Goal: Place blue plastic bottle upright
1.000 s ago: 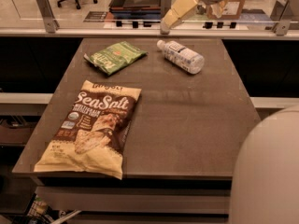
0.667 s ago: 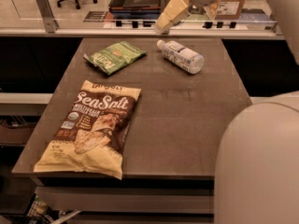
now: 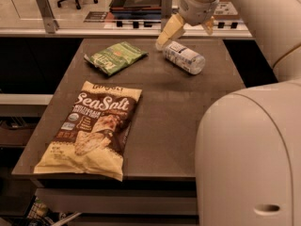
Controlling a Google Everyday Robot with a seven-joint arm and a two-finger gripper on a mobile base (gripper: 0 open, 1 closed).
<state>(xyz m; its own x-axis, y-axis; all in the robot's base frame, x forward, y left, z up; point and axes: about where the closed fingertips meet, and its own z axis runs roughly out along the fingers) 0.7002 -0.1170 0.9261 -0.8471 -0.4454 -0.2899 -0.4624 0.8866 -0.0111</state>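
Note:
The blue plastic bottle [image 3: 184, 56] lies on its side at the far right of the dark table [image 3: 178, 112], its capped end pointing back-left. My gripper [image 3: 188, 29] hangs just above and behind the bottle, open and empty. Its left finger [image 3: 170, 31] comes down next to the bottle's capped end. Its right finger [image 3: 208, 26] is mostly hidden behind the wrist. I cannot tell whether the left finger touches the bottle.
A green snack bag [image 3: 114, 56] lies at the far left of the table. A large Sea Salt chip bag [image 3: 91, 128] lies at the front left. My arm's white body [image 3: 249, 149] fills the right foreground. A counter with a rail [image 3: 94, 27] runs behind the table.
The gripper has come down and to the left, closer to the bottle's capped end. My arm now covers more of the right side. The bottle and bags have not moved.

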